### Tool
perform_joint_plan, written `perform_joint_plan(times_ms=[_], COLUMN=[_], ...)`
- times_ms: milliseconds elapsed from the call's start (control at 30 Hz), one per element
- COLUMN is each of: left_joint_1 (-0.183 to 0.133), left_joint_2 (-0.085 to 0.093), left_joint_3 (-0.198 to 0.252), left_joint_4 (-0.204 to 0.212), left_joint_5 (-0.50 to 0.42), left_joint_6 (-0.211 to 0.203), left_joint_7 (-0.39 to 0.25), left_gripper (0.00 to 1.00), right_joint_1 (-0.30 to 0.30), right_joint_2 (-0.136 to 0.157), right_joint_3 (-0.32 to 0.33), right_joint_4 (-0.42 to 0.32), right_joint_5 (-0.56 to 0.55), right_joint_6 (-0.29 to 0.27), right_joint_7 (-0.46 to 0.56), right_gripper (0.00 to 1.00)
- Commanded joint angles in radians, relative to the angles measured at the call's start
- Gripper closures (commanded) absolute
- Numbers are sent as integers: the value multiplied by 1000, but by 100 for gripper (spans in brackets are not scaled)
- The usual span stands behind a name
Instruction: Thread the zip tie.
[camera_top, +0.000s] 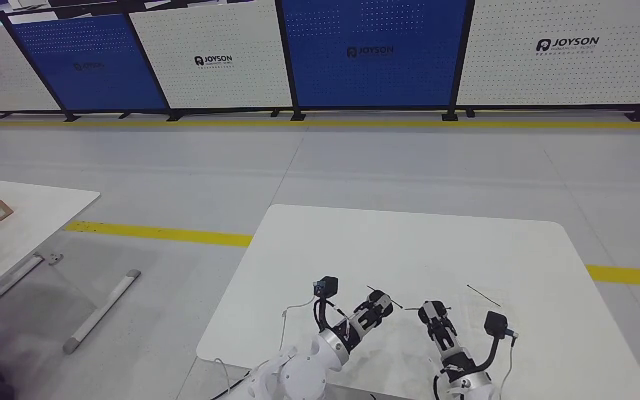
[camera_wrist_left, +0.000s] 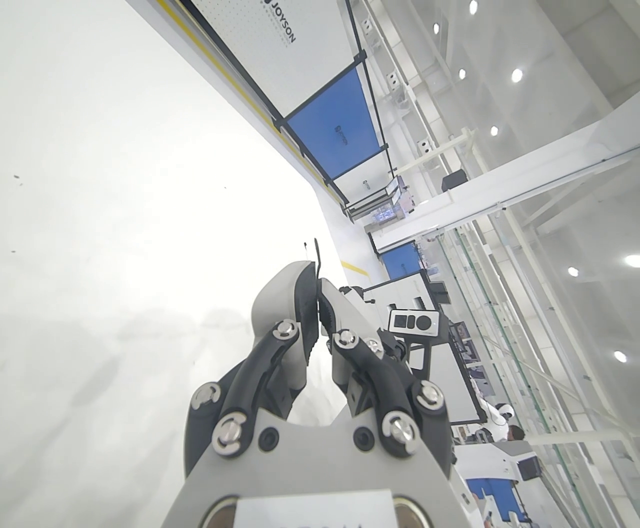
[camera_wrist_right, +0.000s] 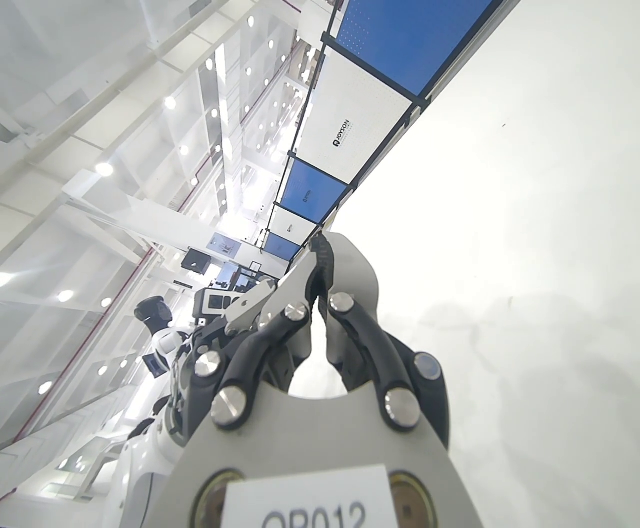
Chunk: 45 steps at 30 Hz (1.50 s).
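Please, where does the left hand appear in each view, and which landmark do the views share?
Top view: left hand above the table, beside the right hand.
Left wrist view: left hand in the foreground, shut on the zip tie.
Right wrist view: left hand behind the right hand, partly hidden.
Shared landmark: the blue-and-white panel wall.

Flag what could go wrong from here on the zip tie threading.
1. The left gripper pinches the zip tie near its middle, with both ends sticking out past its fingers; it may flex or slip during insertion.
2. The right gripper is shut on a zip tie, but the ends may misalign.
3. A loose tie lies on the table beside the right arm; a sweep could drag it.
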Motion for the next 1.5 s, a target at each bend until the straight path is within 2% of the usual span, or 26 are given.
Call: perform_joint_plan(times_ms=[0, 1467], left_joint_1=[-3, -5], left_joint_2=[-2, -6], left_joint_3=[3, 12], left_joint_4=[4, 2], left_joint_5=[11, 15], left_joint_6=[19, 18], left_joint_7=[18, 30], left_gripper=[100, 100], right_joint_1=[0, 31], right_joint_2=[-1, -28], right_joint_3=[1, -14], right_joint_4=[-1, 17], right_joint_5=[0, -22], right_joint_6=[6, 54], right_joint_7=[-1, 31], right_gripper=[100, 100])
